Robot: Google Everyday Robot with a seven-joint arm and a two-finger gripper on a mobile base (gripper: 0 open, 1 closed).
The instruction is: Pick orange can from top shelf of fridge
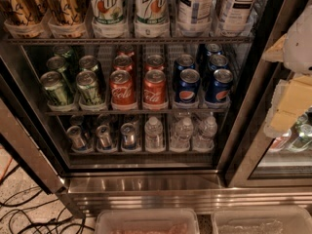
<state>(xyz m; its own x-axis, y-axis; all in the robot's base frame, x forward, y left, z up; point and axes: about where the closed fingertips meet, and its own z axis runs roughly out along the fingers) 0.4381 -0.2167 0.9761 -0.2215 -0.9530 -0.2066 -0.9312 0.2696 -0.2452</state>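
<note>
**Clerk:** Entry one, the unit?

**Checker:** Fridge (146, 184), stainless steel with a dark frame, the interior mostly in view. Three wire racks, all stocked.

**Clerk:** The top shelf (126, 41)?

**Checker:** Left to right: orange can (66, 4), coppery with script lettering, upright in a clear cup tray (66, 31), second from the left. A second orange can (19, 6) stands just beside it at the far left. Then two white-green 7up cans (107, 6), then two pale tea containers (197, 6). All tops are cut off by the upper edge of the view.

**Clerk:** Middle rack?

**Checker:** Green cans (56, 89) on the left, red Coca-Cola cans (123, 89) in the centre, blue Pepsi cans (187, 84) on the right, in rows running back.

**Clerk:** Bottom rack?

**Checker:** Silver cans (105, 136) on the left, small water bottles (183, 133) on the right.

**Clerk:** The gripper (290, 106)?

**Checker:** At the right edge of the view, pale cream and white, in front of the fridge's right frame and the neighbouring glass panel. It sits level with the middle rack, well apart from both orange cans. It is open and has hold of nothing.

**Clerk:** Floor items?

**Checker:** Dark cables (29, 213) on the speckled floor at lower left. Two translucent plastic bins (146, 221) sit along the bottom edge, below the fridge's base.
</note>
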